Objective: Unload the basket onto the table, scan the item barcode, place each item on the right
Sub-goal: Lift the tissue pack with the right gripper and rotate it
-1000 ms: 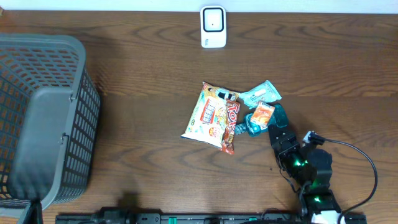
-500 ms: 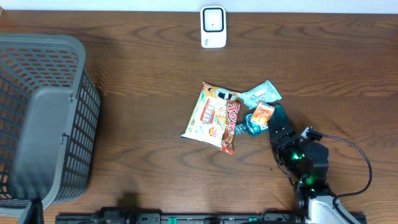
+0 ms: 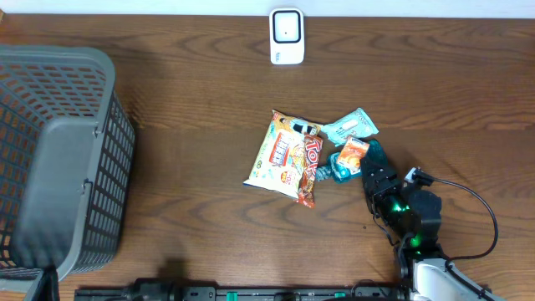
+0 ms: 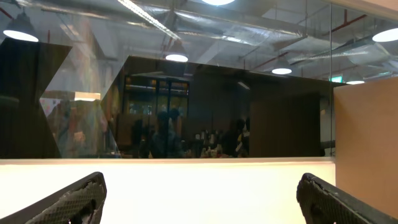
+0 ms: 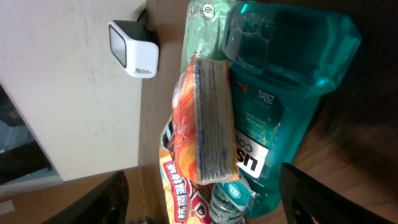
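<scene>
Bottle [image 5: 292, 68]: translucent teal plastic, rounded.

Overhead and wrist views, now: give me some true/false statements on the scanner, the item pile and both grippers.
1. The scanner stands at the far edge of the table, apart from the item pile. True.
2. The teal bottle stands upright beside the scanner. False: it lies on its side in the pile, just ahead of the right gripper.
3. The right gripper is shut on the orange packet. False: its fingers stand apart on either side of the pile, gripping nothing.
4. The left gripper is open with nothing between its fingers. True.
5. The snack bag lies left of the orange packet. True.
</scene>
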